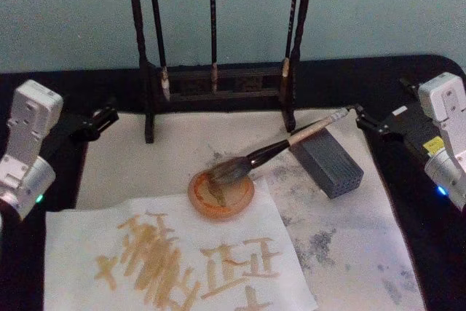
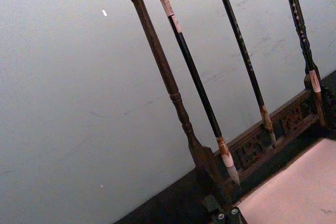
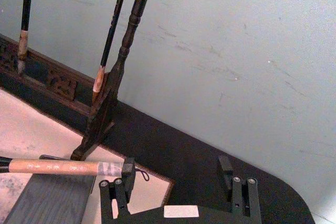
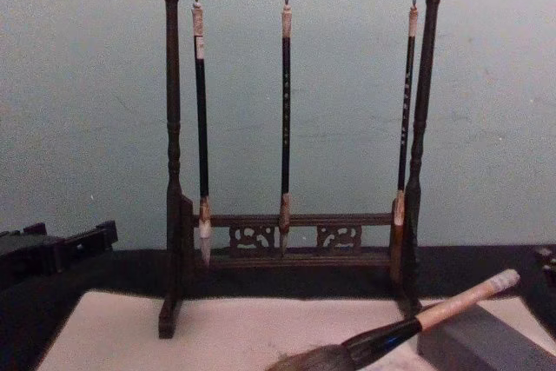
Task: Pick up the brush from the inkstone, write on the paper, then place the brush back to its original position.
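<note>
Status: the brush (image 1: 291,140) is not in any grip. It lies slanted w/ its pale handle propped on the top edge of the inkstone (image 1: 331,165) & its bushy hair tip down in a shallow orange dish (image 1: 198,196) just beside the block, i.e. at what I take to be its rest spot. The right gripper (image 3: 176,163) sits low over the bench (image 1: 408,81) right at the handle's butt end, jaws spread wide & holding nothing. In the right wrist view the taped end & its small loop cord are at, maybe touching, one finger (image 3: 128,171), not btw the two. The left gripper (image 1: 102,118) is parked at the left edge of the paper (image 1: 131,154), well apart from the brush; it's open. The paper has faint grey smudges on its right half, & a whiter sheet (image 1: 73,242) laid over its near part shows several bold tan characters. Judgement: two readings fit. If those tan strokes belong to this run, then pick, write & put-back are done & only clearing the arm is left. If not, nothing is done yet: grasp, lift, write & return are all to come. Open jaws at the handle end suit either. The rack (image 4: 295,232) w/ three slim brushes (image 4: 285,110) stands behind, neither arm near it.
</note>
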`<state>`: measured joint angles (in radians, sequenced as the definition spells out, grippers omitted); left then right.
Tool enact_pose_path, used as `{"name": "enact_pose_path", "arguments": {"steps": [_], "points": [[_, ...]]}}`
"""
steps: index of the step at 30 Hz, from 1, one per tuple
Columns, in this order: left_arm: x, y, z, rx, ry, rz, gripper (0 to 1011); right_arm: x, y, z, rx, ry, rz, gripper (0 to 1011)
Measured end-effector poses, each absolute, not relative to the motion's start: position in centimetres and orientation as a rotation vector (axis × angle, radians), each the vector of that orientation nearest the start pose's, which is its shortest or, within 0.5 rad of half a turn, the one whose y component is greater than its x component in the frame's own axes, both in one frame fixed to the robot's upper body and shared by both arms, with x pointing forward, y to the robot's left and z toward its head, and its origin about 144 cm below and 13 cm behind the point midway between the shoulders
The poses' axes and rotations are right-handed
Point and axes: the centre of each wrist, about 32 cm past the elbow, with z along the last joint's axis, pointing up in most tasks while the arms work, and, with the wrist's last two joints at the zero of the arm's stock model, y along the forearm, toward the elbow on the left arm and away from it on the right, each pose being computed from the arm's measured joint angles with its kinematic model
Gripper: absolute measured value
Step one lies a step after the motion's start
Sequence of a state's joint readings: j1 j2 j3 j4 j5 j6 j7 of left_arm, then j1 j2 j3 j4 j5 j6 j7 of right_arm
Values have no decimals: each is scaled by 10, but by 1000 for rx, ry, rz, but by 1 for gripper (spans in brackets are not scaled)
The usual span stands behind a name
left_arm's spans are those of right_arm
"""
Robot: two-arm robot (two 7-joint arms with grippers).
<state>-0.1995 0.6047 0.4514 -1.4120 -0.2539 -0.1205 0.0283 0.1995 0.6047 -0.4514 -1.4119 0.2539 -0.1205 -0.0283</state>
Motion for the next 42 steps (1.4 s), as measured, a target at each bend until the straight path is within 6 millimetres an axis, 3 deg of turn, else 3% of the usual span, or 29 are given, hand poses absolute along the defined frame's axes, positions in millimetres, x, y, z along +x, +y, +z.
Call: {"name": "enact_pose_path", "arguments": {"steps": [12, 26, 33, 42], "points": [[489, 310, 1140, 304, -285, 1248, 1002, 487, -312, 1139, -274, -250, -1233, 1001], [489, 310, 1140, 304, -285, 1248, 1002, 451, -323, 1149, -10, -28, -1134, 1001], [489, 310, 1140, 304, -285, 1248, 1002, 438, -330, 1144, 223, 247, -1049, 1001], [489, 310, 1140, 305, -285, 1248, 1000, 434, -333, 1127, 435, 526, -970, 1001]]}}
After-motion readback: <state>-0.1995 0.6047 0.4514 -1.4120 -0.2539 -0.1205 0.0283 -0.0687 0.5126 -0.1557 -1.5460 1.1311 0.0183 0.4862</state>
